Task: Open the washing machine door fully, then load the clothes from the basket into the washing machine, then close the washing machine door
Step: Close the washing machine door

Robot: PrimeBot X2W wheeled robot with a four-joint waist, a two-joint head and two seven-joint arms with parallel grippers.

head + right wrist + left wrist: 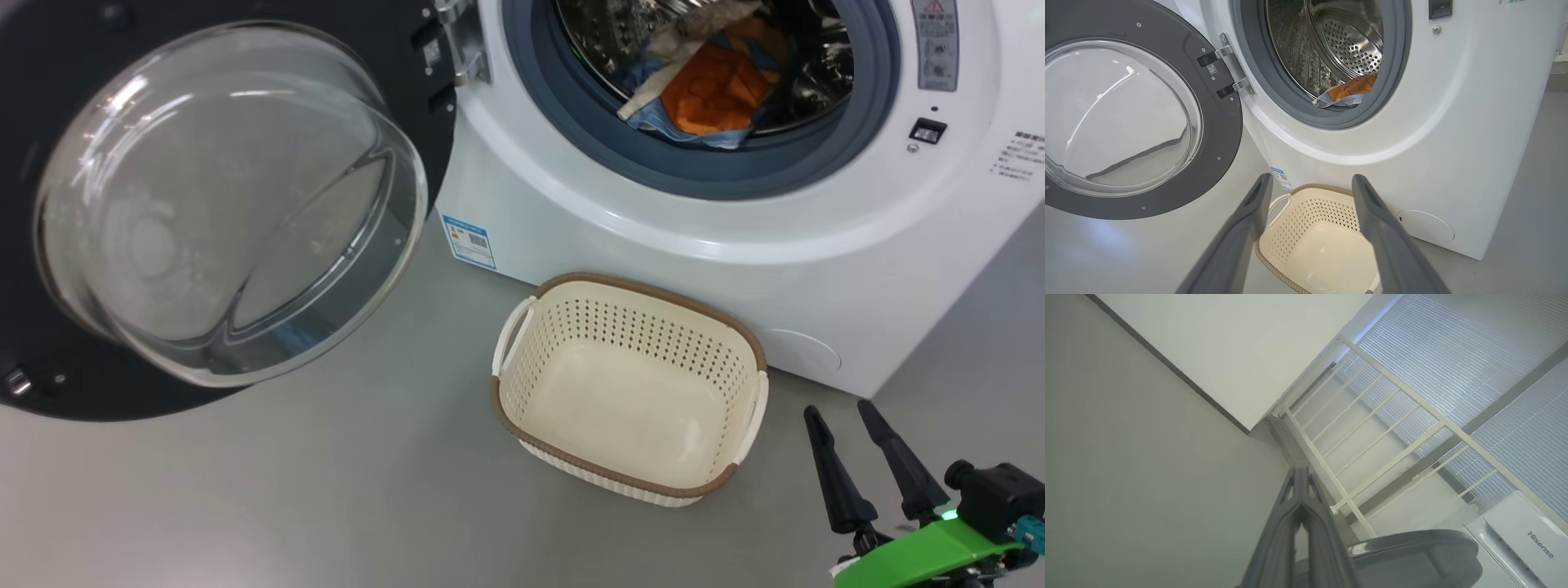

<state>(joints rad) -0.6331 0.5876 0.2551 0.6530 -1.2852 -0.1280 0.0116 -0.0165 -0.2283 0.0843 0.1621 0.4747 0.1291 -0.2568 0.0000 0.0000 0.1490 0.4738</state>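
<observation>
The washing machine (735,245) (1453,122) stands with its door (220,204) (1126,118) swung wide open to the left. The clothes (710,90) (1349,92), orange, light blue and cream, lie inside the steel drum near its front lip. The cream basket (629,384) (1314,241) sits on the floor before the machine with nothing in it. My right gripper (845,412) (1310,181) is open, low at the right of the basket, holding nothing. My left gripper (1300,469) is shut on nothing, beside the door's dark outer edge (1412,559), pointing toward a wall corner.
Grey floor (326,490) spreads left of and before the basket. In the left wrist view a white railing (1372,428) and window blinds (1474,367) stand behind the machine's white top (1523,535).
</observation>
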